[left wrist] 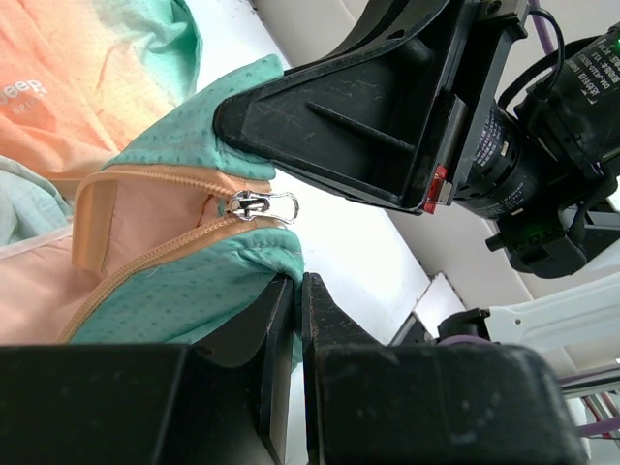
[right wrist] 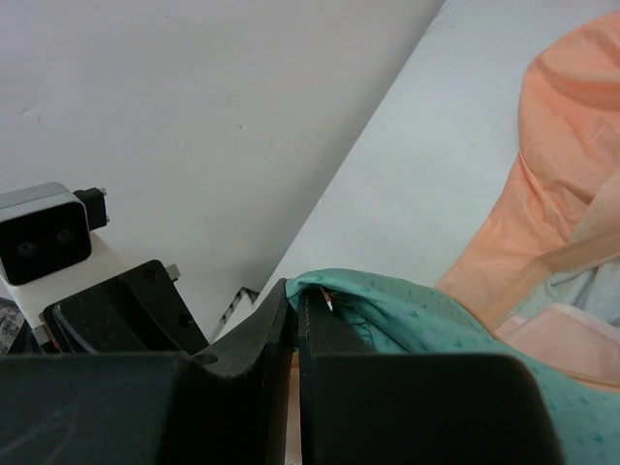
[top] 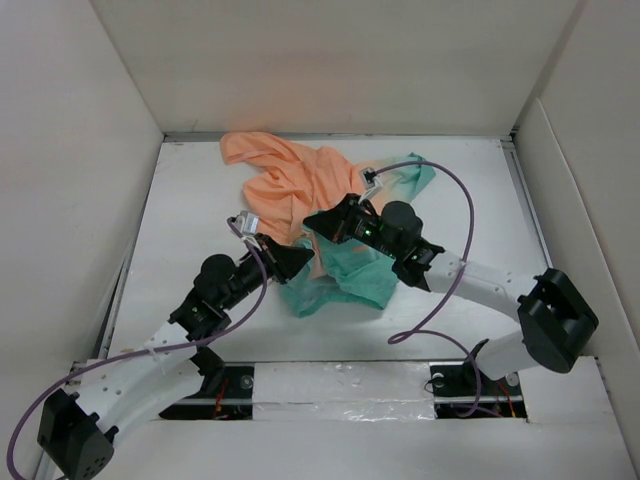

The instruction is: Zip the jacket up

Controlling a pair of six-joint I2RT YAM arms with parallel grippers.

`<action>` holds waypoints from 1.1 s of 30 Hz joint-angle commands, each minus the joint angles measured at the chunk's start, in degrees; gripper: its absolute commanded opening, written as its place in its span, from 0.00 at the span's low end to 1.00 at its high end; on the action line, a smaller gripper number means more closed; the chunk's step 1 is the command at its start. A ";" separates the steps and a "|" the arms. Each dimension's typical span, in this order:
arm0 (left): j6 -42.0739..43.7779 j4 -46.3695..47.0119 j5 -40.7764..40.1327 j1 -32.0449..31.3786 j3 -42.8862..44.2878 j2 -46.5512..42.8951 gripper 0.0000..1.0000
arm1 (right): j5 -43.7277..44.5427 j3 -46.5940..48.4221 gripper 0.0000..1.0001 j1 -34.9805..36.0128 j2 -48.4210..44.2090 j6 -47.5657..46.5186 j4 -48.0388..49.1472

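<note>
Left wrist view, nearest item: left hand [left wrist: 296, 287], fingers clenched on the teal hem of the jacket [top: 300, 190], just below the zip.

Worktop [top: 200, 190]: white, walled by pale panels on three sides.

Jacket position: bunched in a heap at mid-worktop, not spread flat. The peach-orange upper part lies toward the far wall and the teal lower part toward the arm bases. Both hands meet at its near-left edge.

Jacket appearance: thin, limp cloth with many soft folds. The teal cloth shows a fine dotted texture and the inner face is pale peach. Small lettering shows on the orange part, with 'eep' readable.

Right hand [right wrist: 297, 296]: fingers closed on a teal edge, opposite the left hand, with the zip end between the two. A trace of orange trim shows at its fingertips.

Zip tapes [left wrist: 155, 254]: orange. Beyond the slider they run apart into an open V.

Slider [left wrist: 248, 205]: silver, sitting at the hem end, with the pull tab [left wrist: 283, 205] lying free. Neither hand touches it.

Progress, my judgement: the two sides appear engaged in the slider, nothing more. Nearly the whole run of closing is left. First need: a grip on the tab, and the front straightened out.
</note>
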 commanded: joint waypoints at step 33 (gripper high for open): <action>9.25 -24.93 19.14 -1.54 10.84 -3.34 0.00 | -21.19 -8.25 0.70 -2.70 -39.99 -25.06 -51.37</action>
